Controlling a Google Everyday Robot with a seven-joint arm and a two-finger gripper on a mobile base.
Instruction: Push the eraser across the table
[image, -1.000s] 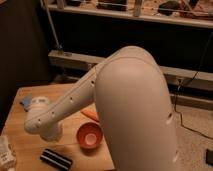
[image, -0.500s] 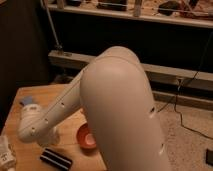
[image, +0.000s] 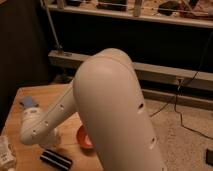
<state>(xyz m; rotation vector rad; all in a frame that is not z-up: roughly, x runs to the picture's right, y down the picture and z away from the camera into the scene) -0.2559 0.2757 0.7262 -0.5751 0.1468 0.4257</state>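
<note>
The eraser, a long flat black block, lies on the wooden table near its front edge at the lower left. My white arm fills the middle of the view and reaches down-left over the table. Its gripper hangs just above and behind the eraser, at the end of the forearm. No contact with the eraser can be made out.
A red bowl stands right of the eraser, half hidden by the arm. A small blue pad lies at the table's left. A pale packet sits at the left edge. Dark shelving and cables lie beyond.
The arm's elbow has swung left and nearer the camera, hiding more of the red bowl and the orange stick. The forearm's end has dropped slightly toward the eraser, which has not moved.
</note>
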